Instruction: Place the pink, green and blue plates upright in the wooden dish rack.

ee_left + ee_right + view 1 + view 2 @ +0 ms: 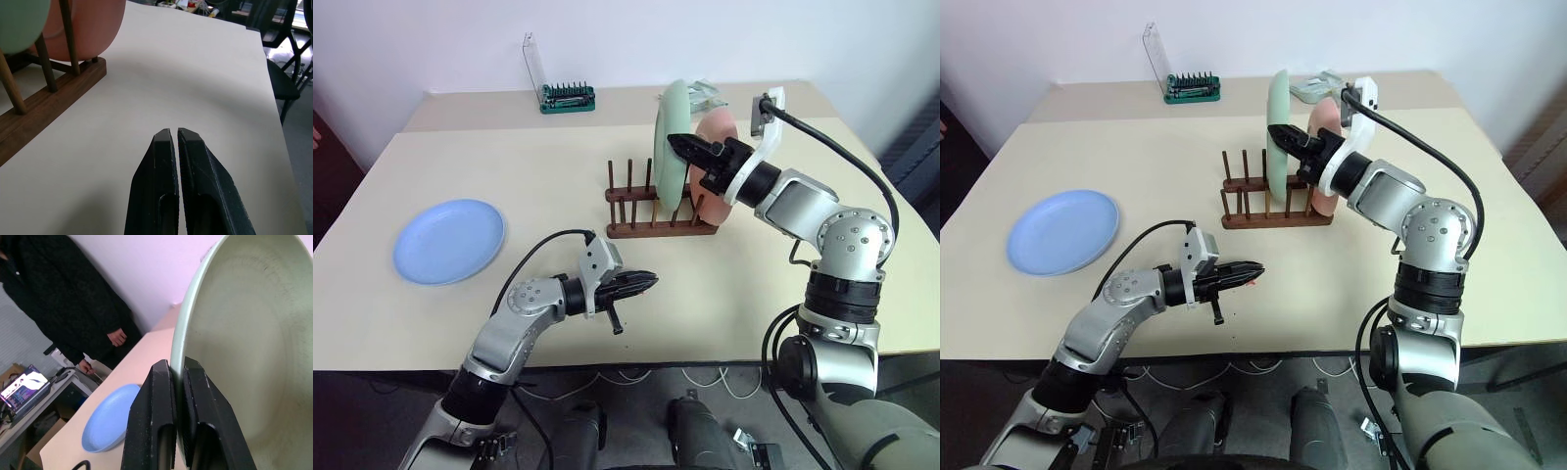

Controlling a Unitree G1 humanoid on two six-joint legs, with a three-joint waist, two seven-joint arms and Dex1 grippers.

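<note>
Beige tabletop [509, 176] fills the middle of the head views, a pale wall behind it. Right gripper [679, 147], above frame centre, pinches the rim of the green plate [670, 147], fingers [200, 416] clamped on its edge. That plate stands upright in the wooden dish rack [656, 211] near mid-frame, though whether it rests fully in its slot is hard to tell. Just right of it, the pink plate [715, 181] stands upright between the pegs. Left gripper [646, 282], at lower centre, is closed with nothing in it, above the table in front of the rack. Blue plate [448, 240] lies flat at the left. A green bit set [568, 96] sits at upper centre. A person in dark clothing [58, 298] stands beyond the table.
</note>
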